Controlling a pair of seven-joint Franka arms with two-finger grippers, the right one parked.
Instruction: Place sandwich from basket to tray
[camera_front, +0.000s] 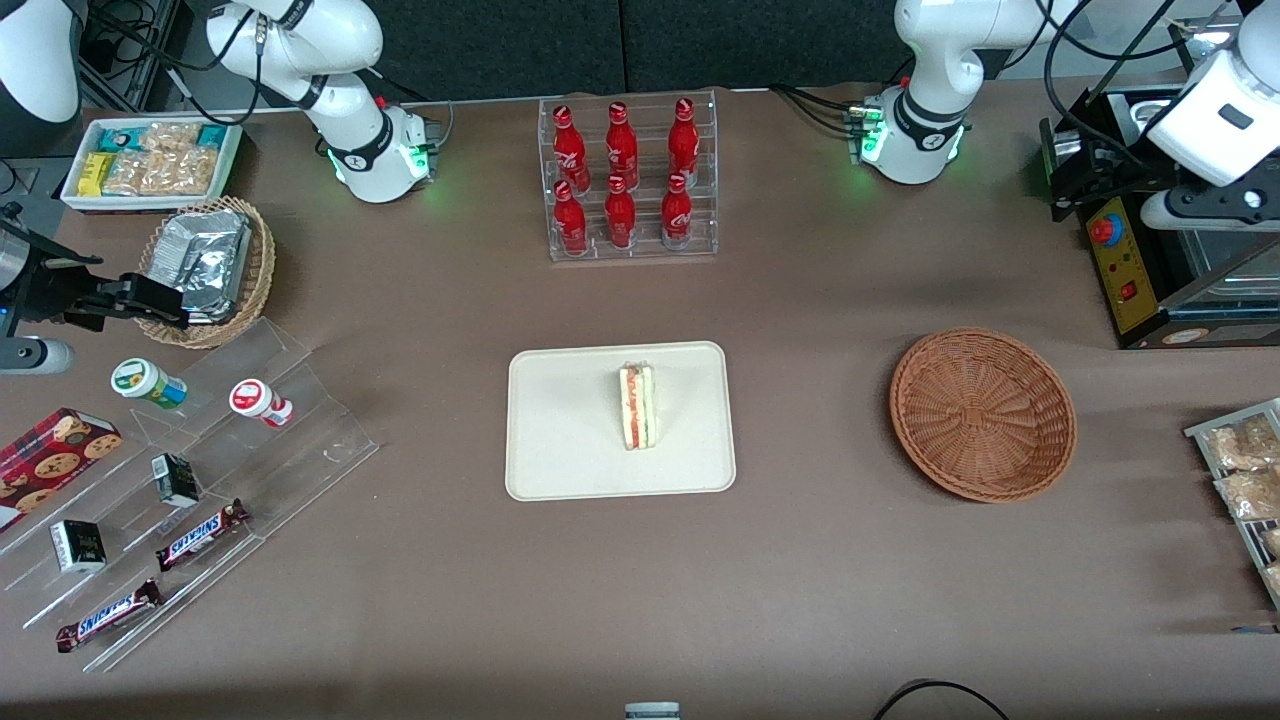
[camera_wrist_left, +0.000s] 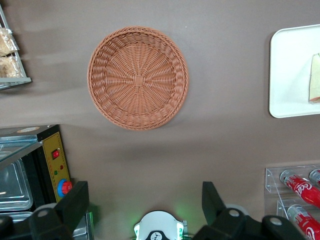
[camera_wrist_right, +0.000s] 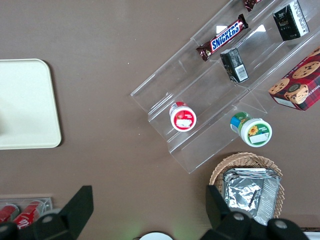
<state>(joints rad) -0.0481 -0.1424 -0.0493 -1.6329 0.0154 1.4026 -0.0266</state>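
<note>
Sandwich (camera_front: 637, 407) stands on the tray (camera_front: 560, 440), striped edge up; wrist view alone shows the tool (camera_wrist_left: 145, 205) wide open, holding nothing, above the basket (camera_wrist_left: 137, 77).

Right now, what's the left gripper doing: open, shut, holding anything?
Left gripper: open and holding nothing, raised above the table near the empty basket. The sandwich lies on the tray.

From my wrist feed the tray (camera_wrist_left: 295, 75) and sandwich (camera_wrist_left: 314, 80) are cut by the edge; the gripper (camera_wrist_left: 145, 207) shows only its spread fingertips (camera_wrist_left: 75, 202).
</note>
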